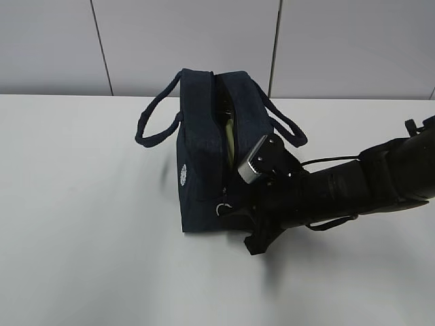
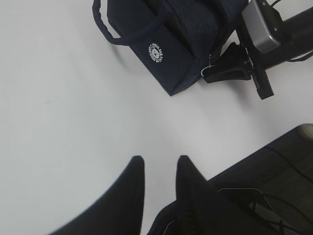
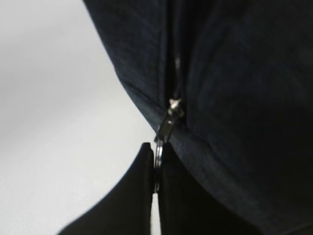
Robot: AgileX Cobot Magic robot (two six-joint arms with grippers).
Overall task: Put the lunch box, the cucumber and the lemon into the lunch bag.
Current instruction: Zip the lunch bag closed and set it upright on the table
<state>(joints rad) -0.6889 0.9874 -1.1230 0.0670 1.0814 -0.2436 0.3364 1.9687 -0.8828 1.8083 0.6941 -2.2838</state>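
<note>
The dark navy lunch bag (image 1: 200,156) stands on the white table with its top zipper partly open. It also shows in the left wrist view (image 2: 181,49) and fills the right wrist view (image 3: 234,73). A pale green surface (image 1: 231,132), probably the lunch box lid, shows through the opening. The cucumber and the lemon are out of view. My right gripper (image 3: 156,152) is shut on the metal ring pull (image 3: 157,166) at the bag's near lower end (image 1: 223,208). My left gripper (image 2: 159,159) is open and empty above bare table, well apart from the bag.
The bag's two loop handles (image 1: 153,122) stick out to either side. The right arm (image 1: 353,183) reaches in from the right edge. A dark surface with cables (image 2: 274,171) lies beyond the table edge in the left wrist view. A grey panelled wall stands behind.
</note>
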